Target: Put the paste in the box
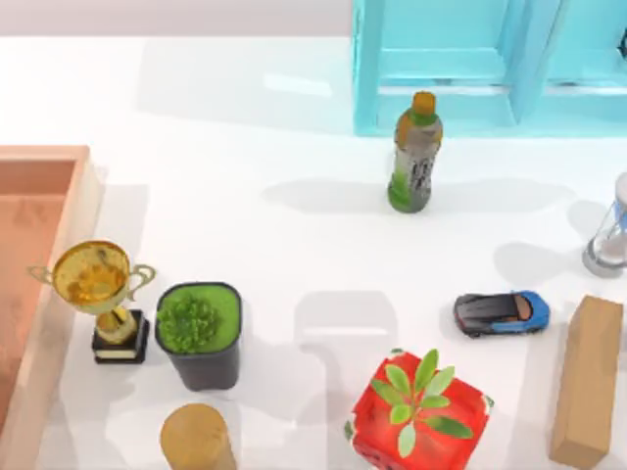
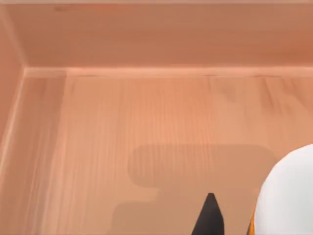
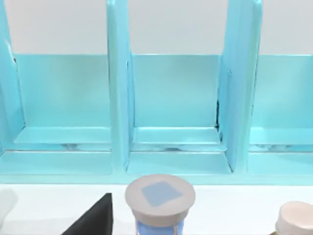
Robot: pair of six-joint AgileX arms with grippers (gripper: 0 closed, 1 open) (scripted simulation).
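The paste, probably light, rigid and smooth, hangs above the box floor. Grip its body mid-height. Jaw state of both arms: cannot tell.

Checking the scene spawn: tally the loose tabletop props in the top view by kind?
Drink bottle: 1
Trophy: 1
Potted plants: 2
Toy car: 1
Wooden block: 1
Hourglass: 1
Tan cylinder: 1
Total: 8

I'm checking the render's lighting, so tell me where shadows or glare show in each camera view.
Top view: soft grey shadows trail left of the green-and-grey drink bottle and blue toy car; the white table looks washed out near its far edge. Left wrist view: a blocky dark shadow lies on the salmon-orange box's floor. Right wrist view: evenly lit turquoise shelf, no glare.
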